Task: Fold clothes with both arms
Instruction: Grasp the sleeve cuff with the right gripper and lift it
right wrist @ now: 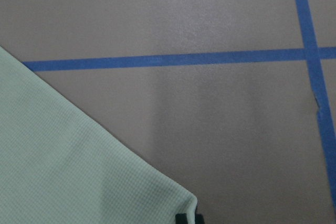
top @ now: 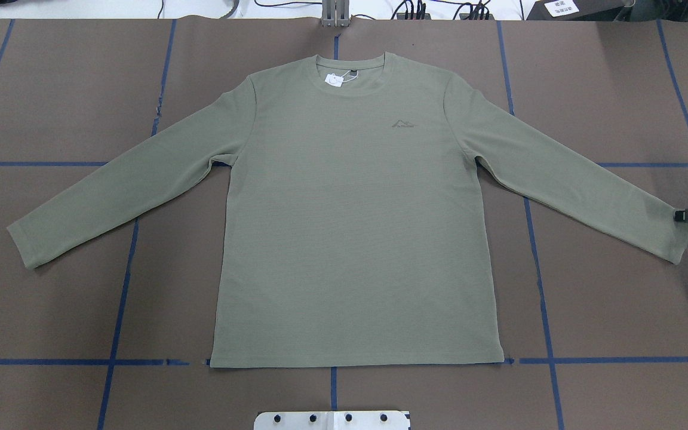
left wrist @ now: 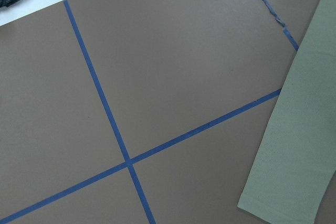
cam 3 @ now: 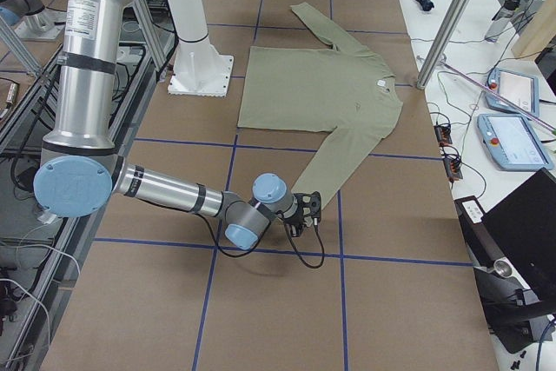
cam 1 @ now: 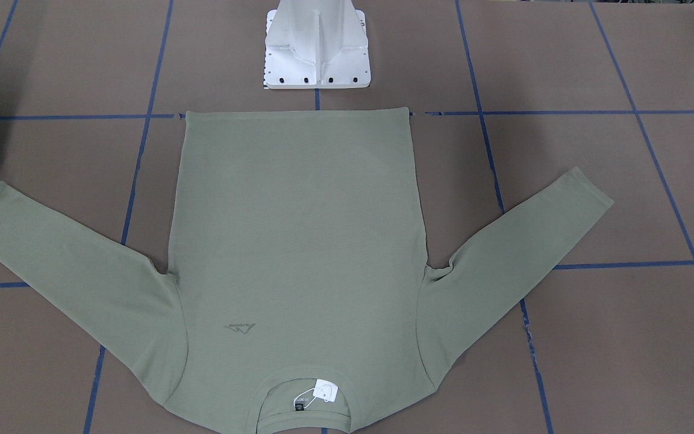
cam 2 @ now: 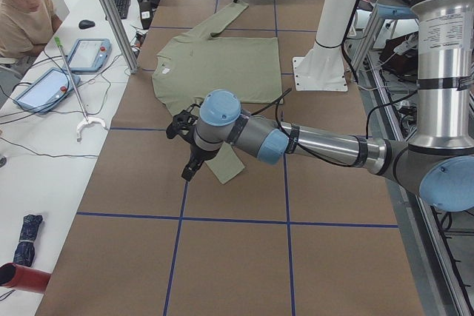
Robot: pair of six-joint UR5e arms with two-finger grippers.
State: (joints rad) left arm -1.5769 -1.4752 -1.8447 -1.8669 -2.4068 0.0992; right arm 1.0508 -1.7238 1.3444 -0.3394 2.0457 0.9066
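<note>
Sage-green long-sleeved knit shirt laid flat on the brown taped surface, black right gripper set at one cuff, left gripper near the other, the left open and the right closing, and with a shallow bite the sleeve could be dropped mid-fold.

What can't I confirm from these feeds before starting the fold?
- Right gripper: cut off by the overhead view's edge; grip on the cuff of the sage-green long-sleeved knit shirt unclear.
- White paper neck tag: print too small.
</note>
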